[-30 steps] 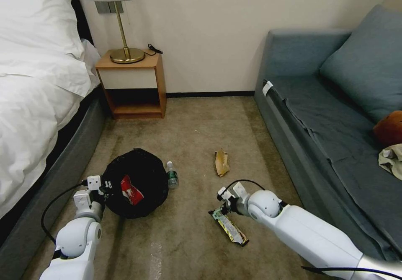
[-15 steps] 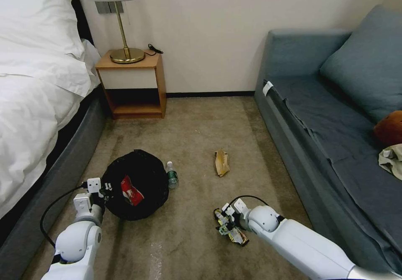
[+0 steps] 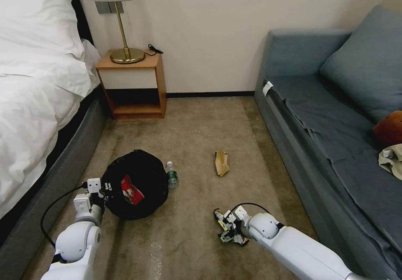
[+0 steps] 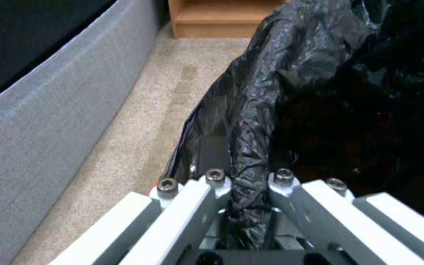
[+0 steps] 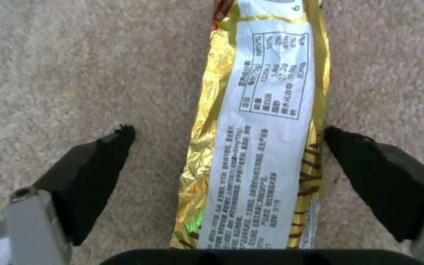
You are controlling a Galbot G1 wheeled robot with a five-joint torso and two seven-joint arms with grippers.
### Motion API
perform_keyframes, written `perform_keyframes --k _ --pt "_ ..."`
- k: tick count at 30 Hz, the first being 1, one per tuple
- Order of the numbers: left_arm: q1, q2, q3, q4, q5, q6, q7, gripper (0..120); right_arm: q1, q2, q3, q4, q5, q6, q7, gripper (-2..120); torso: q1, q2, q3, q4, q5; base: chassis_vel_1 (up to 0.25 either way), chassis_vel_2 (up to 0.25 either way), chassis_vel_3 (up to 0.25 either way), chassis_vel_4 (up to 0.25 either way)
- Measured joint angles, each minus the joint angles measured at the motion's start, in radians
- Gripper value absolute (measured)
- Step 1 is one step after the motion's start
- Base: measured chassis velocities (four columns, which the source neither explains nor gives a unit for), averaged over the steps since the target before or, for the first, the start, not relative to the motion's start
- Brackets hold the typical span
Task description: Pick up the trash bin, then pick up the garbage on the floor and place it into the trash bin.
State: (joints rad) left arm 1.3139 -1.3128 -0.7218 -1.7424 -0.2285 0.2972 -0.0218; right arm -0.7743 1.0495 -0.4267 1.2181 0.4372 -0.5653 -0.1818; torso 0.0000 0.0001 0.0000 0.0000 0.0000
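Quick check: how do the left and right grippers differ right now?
The left gripper is shut on the black-bagged rim of the trash bin; the right gripper is open, its fingers either side of the yellow snack wrapper without pinching it. The left is beside the bed; the right is nearer the sofa. Only the right is low, near the carpet.

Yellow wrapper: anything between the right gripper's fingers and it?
Nothing visible. The right gripper is open, black fingers straddling the yellow wrapper flat on bare carpet, one on each side.
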Motion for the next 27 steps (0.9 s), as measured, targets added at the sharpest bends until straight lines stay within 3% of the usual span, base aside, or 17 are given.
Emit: perform_keyframes --k 9,12,15,17,22,27 --pt "-0.001 0.004 0.001 0.006 -0.006 -0.002 0.001 1 -0.001 0.002 0.008 -0.006 -0.002 0.006 -0.012 71 0.000 0.000 0.000 -0.0001 -0.0003 0.000 0.000 0.000 0.000" --pt "-0.001 0.005 0.001 0.007 -0.011 -0.002 0.002 1 -0.008 -0.001 0.014 -0.006 -0.004 0.012 -0.016 53 0.000 0.000 0.000 0.0001 0.0000 0.000 0.000 0.000 0.000" --pt "-0.001 0.004 0.001 0.007 -0.012 -0.002 0.002 1 -0.011 -0.001 0.015 -0.006 -0.005 0.013 -0.017 47 0.000 0.000 0.000 0.0001 0.0003 0.000 0.000 0.000 0.000" --pt "0.000 0.003 0.001 0.007 -0.012 -0.002 0.003 1 -0.016 0.000 0.018 -0.007 -0.010 0.016 -0.018 34 0.000 0.000 0.000 0.0001 0.0001 0.000 0.000 0.000 0.000" --pt "0.002 0.003 0.001 0.007 -0.013 -0.003 0.004 1 -0.020 0.001 0.018 -0.007 -0.013 0.018 -0.020 21 0.000 0.000 0.000 0.0003 0.0005 0.000 0.000 0.000 0.000" --pt "0.007 0.005 0.000 0.007 -0.014 -0.006 0.005 1 -0.013 -0.011 0.022 -0.003 -0.017 0.018 -0.019 0 0.000 0.000 0.000 0.0002 0.0006 0.000 0.000 0.000 0.000"
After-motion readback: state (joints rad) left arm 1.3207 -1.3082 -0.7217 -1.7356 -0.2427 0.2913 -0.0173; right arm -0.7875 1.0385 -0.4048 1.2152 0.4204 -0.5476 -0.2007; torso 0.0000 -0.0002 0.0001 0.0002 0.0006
